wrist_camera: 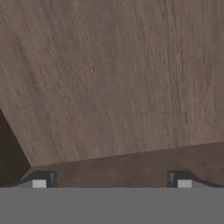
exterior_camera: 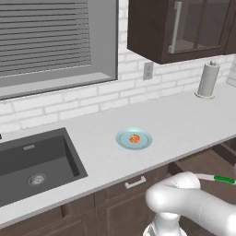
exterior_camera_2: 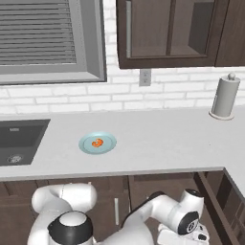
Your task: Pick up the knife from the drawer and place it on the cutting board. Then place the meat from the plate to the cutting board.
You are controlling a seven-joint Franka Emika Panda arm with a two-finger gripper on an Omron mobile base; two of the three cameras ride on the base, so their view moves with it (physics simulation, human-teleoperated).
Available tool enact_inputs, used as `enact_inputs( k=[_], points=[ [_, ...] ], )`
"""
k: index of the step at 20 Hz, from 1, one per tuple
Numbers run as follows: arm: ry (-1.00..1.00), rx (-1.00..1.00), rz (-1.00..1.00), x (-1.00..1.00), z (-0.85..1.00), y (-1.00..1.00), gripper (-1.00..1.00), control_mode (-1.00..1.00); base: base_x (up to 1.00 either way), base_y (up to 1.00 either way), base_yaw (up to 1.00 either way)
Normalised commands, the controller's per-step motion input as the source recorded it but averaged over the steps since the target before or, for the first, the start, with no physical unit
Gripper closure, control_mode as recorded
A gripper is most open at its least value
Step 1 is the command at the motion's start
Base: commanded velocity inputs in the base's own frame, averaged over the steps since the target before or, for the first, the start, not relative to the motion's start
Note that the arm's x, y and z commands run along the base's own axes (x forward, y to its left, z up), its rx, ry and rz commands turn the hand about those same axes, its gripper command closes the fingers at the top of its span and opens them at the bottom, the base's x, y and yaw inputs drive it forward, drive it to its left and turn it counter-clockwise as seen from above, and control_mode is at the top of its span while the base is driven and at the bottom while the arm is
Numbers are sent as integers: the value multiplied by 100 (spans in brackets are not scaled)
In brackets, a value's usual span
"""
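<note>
The knife (exterior_camera: 216,178) lies in the open drawer (exterior_camera: 209,163) under the counter at the right, silver blade pointing left and green handle to the right. My white arm reaches down into that drawer (exterior_camera_2: 210,191). In the hand view my gripper (wrist_camera: 111,181) is open, fingertips (wrist_camera: 43,179) wide apart above the drawer's bare wooden floor (wrist_camera: 113,87), with nothing between them. The pale teal plate (exterior_camera: 120,138) (exterior_camera_2: 109,143) sits mid-counter with the small orange-red meat (exterior_camera: 134,138) (exterior_camera_2: 97,142) on it. The cutting board is out of view.
A dark sink (exterior_camera: 37,161) (exterior_camera_2: 19,141) is set in the counter at the left. A paper towel roll (exterior_camera: 208,79) (exterior_camera_2: 225,98) stands at the back right. Dark wall cabinets (exterior_camera_2: 167,33) hang above the counter, beside a window with blinds (exterior_camera: 46,37).
</note>
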Motion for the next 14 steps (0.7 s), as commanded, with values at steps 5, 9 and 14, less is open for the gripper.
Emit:
enact_inputs(
  k=[5, 9, 14],
  points=[
    [-1, 4, 20, 84, 52, -7, -100, -100, 0, 0, 0],
    [-9, 7, 17, 63, 8, -33, -100, -100, 0, 0, 0],
    [-17, 4, 10, 36, 0, -13, -100, -100, 0, 0, 0]
  ],
)
